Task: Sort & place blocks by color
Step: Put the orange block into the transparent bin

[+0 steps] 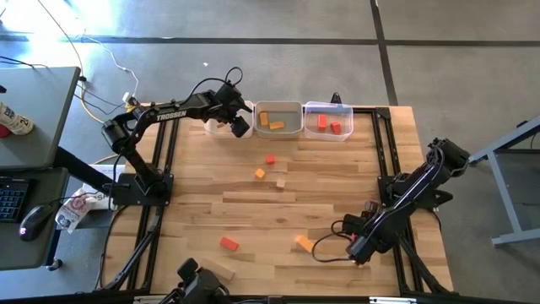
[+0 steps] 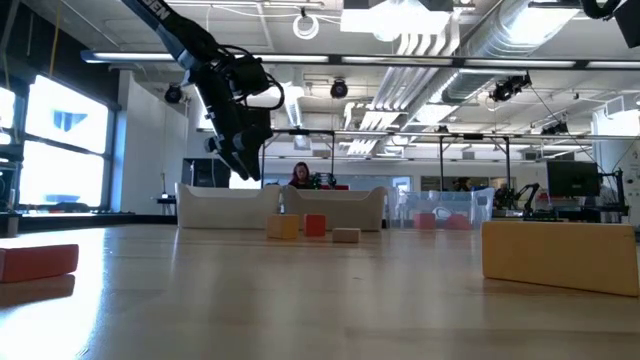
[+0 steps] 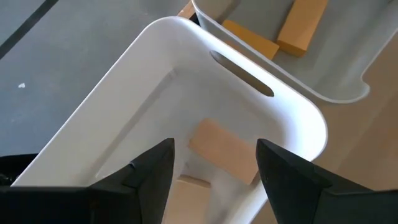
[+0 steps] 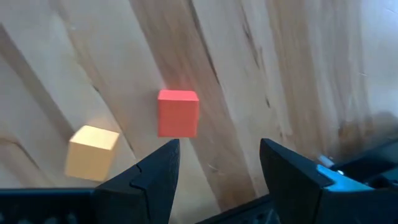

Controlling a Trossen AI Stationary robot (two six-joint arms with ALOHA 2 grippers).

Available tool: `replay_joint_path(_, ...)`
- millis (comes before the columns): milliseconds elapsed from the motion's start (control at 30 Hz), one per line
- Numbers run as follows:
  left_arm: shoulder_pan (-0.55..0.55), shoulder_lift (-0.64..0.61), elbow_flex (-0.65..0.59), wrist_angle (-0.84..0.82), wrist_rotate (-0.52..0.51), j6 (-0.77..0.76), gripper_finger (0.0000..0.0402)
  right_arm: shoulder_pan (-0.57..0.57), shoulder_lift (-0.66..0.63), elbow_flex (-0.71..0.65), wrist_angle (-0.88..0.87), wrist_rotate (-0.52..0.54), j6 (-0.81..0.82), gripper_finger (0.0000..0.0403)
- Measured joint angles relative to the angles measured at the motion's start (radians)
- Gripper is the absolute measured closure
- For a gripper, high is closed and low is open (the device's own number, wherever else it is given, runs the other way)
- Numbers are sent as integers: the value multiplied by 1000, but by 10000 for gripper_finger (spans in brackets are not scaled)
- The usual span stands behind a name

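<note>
- Plainly, the left hand (image 1: 238, 121) hangs over the white bin (image 1: 221, 127) at the far edge of the desk (image 1: 337, 211), its fingers spread with nothing between them; in the left wrist view two plain wood blocks (image 3: 225, 151) lie on that bin's floor right below the fingers.
- Judging by that, the drop into the white bin looks done, so the step in hand is to lift clear and go for the next loose piece. Rise straight up before swinging away, so the fingers do not catch the bin's rim or drag it against the grey bin (image 1: 279, 118) just beside it.
- Loose blocks left on the desk: a red cube (image 1: 270, 159), an orange cube (image 1: 260, 174) and a plain cube (image 1: 280, 182) close together near the middle, plus a red bar (image 1: 229, 244) and an orange bar (image 1: 305, 243) toward the near edge.
- Each should go to the bin that matches: the grey bin holds orange pieces, the clear bin (image 1: 328, 119) holds red ones.
- The right hand (image 1: 359, 251) is moving low at the near right, fingers apart and empty.
- Hard to make out: from above, the left arm covers most of the white bin, so its contents show only in the wrist view, and one of the two blocks there is partly cut off by a finger.
- A plain bar (image 1: 221, 272) at the near edge sits partly behind dark gear, so its full shape is unclear.
</note>
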Motion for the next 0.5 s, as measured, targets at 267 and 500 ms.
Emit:
replay_joint_path(267, 0, 0, 0, 0, 0, 0, 188, -4, 0, 0, -107, -12, -5, 194)
replay_joint_path(500, 0, 0, 0, 0, 0, 0, 188, -6, 0, 0, -99, -36, -5, 194)
